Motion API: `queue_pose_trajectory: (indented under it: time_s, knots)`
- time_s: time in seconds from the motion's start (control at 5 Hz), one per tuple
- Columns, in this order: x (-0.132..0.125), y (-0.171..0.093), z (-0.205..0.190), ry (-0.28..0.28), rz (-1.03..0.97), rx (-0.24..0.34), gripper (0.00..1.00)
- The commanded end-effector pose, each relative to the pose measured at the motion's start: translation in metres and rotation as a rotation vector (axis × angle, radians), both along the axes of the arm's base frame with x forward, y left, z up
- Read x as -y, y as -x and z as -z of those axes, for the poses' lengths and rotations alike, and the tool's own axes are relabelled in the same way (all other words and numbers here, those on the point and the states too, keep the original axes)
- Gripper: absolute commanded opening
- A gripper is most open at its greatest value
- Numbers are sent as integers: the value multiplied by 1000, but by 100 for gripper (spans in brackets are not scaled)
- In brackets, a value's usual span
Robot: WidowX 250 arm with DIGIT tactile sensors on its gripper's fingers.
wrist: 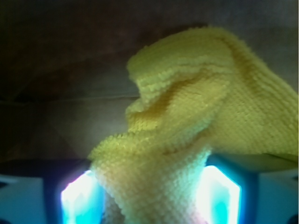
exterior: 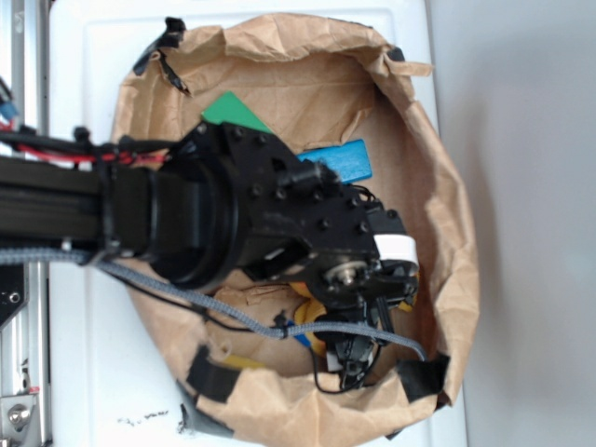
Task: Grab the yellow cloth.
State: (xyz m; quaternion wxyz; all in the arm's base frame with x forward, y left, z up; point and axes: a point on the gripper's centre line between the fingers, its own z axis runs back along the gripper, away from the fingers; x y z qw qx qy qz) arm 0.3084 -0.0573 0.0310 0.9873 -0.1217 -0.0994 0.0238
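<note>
The arm hides most of the yellow cloth in the exterior view.

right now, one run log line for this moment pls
phase: grasp | gripper: shut on yellow cloth, cloth bunched between fingers | location: inside brown paper bag | nearby: green block, blue block, untouched

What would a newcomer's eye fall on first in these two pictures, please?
In the wrist view, the yellow cloth fills the middle and right, its folds rising from between the two glowing fingers at the bottom edge. In the exterior view, the black arm reaches from the left into a crumpled brown paper bag, its gripper low near the bag's bottom edge. A green block and a blue block lie above it.
</note>
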Motion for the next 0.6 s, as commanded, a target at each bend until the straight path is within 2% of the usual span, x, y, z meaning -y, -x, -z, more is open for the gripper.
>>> queue_pose_trajectory:
  time_s: [0.0, 0.2, 0.4]
  knots:
    - [2, -3, -56, 145, 17, 56, 0]
    - [-14, 3, -106, 252, -27, 131, 0]
    - [-33, 20, -147, 338, -40, 151, 0]
